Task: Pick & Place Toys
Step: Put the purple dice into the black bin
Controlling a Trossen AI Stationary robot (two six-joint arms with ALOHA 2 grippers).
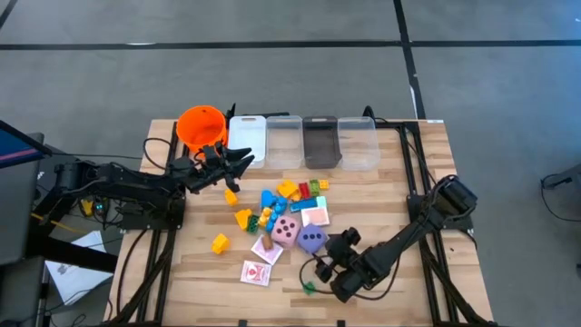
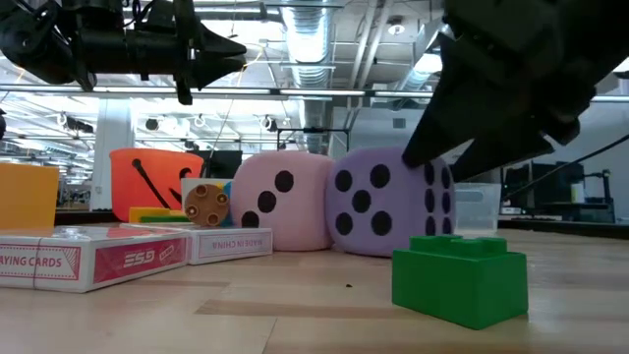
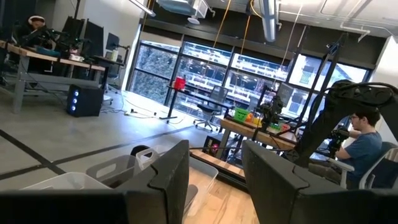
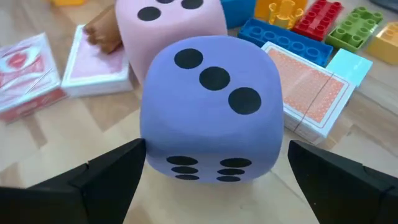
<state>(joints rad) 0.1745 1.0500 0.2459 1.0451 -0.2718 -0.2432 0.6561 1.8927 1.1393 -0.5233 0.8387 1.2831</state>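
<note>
The right gripper point(image 4: 211, 171) holds its fingers wide apart around the big soft purple die point(image 4: 211, 109) on the wooden table point(image 1: 408, 291), not clamped. The left gripper point(image 1: 238, 164) hovers beside the orange bucket point(image 1: 200, 125); whether its half-closed fingers hold anything I cannot tell.

front: green block, card pack | centre: toy pile point(image 1: 289, 211) blocks

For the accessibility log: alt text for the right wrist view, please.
The open right claw faces a purple die on the wood table, one finger on each side. Behind it lie a pink die, card packs and blocks.
</note>
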